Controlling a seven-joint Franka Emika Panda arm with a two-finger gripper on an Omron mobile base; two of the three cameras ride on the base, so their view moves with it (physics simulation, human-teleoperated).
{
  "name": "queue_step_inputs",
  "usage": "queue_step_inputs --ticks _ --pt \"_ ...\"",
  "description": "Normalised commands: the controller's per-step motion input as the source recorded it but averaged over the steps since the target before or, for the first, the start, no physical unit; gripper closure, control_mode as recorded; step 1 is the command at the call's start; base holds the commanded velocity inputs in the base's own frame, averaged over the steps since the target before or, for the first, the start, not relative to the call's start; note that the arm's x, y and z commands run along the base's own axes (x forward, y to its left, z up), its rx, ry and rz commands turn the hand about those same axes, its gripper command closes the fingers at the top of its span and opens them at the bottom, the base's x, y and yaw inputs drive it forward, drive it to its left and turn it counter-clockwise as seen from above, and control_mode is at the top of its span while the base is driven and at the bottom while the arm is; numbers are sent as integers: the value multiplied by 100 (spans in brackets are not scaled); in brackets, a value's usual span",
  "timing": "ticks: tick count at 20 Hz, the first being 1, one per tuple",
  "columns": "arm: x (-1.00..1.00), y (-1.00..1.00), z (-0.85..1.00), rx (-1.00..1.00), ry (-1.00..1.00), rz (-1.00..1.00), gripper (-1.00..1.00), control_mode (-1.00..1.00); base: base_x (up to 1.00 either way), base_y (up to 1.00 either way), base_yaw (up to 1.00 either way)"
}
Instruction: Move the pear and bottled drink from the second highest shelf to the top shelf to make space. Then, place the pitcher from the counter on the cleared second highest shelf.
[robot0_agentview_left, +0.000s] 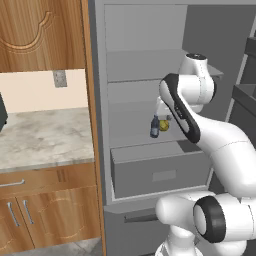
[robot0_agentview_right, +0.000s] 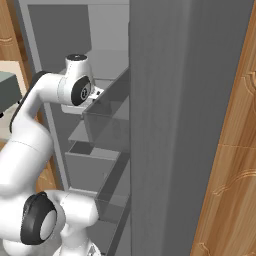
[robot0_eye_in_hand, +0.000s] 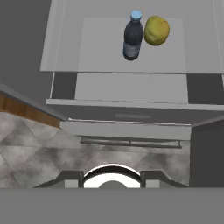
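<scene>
Robot body: white articulated arm (robot0_agentview_left: 220, 145) with dark joint sections.

The links are smooth, rounded, glossy white shells. A black band runs along the upper link in the left base view. Round dark grey joint caps (robot0_agentview_right: 39, 225) mark the lower joints. A dark circular disc bearing a small pale mark sits on the upper joint (robot0_agentview_right: 81, 93). The base (robot0_agentview_left: 200, 220) is a bulbous white housing.

1 bottled drink (robot0_eye_in_hand: 133, 36), 1 pear (robot0_eye_in_hand: 156, 30), touching side by side on the same shelf (robot0_eye_in_hand: 105, 48), ahead of the fingers. 1 drawer (robot0_agentview_left: 159, 172) just below that shelf. 1 table (robot0_agentview_left: 45, 137) off to the side, 2 cabinet doors (robot0_agentview_left: 35, 220) under it, 1 wall outlet (robot0_agentview_left: 60, 78) above.
</scene>
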Motion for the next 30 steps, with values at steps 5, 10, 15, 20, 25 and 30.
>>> queue_step_inputs --ticks 5,10,15,20,25,30 --pt "-6 -1 0 0 0 0 -100 -100 0 0 0" --pt "-22 0 -19 0 -9 0 -100 -100 0 0 0" --pt "-8 1 -38 0 -24 -1 -100 -100 0 0 0" --pt "1 0 -49 0 -22 -1 -100 -100 0 0 0" --pt "29 0 -26 0 -9 -3 -100 -100 0 0 0" --pt "37 -5 -8 0 -2 -2 -100 -100 0 0 0"
